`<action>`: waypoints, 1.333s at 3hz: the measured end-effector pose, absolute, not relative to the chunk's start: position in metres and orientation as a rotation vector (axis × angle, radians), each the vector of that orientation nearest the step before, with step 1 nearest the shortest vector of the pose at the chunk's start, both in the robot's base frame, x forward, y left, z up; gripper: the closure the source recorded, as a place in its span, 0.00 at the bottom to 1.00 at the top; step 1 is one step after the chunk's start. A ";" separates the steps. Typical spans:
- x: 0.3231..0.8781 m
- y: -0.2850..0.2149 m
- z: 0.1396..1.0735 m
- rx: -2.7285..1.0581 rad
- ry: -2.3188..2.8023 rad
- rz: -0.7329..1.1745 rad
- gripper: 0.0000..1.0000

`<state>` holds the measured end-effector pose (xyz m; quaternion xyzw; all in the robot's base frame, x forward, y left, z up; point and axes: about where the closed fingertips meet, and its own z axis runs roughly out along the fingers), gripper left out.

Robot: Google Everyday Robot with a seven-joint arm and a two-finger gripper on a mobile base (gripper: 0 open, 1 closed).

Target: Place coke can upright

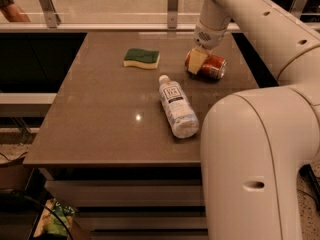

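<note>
One camera view: small red aluminium coke can (215,67) lies on its side at the brown table's (95,124) far right. The gripper (198,61) is at its left end, hold undeterminable. Advisable: tip slowly, seat the base flat, avoid the clear plastic bottle (177,106).

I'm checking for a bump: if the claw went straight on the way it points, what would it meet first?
The claw points down onto the coke can lying on its side near the far edge of the table. It would meet the can first, if it isn't touching; depth is unclear.
</note>
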<state>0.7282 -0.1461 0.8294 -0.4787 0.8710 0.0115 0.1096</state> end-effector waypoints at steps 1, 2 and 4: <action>0.726 -0.151 0.845 -1.369 2.507 0.055 1.00; 0.720 -0.158 0.864 -1.320 2.458 0.056 1.00; 0.710 -0.168 0.898 -1.230 2.273 0.129 1.00</action>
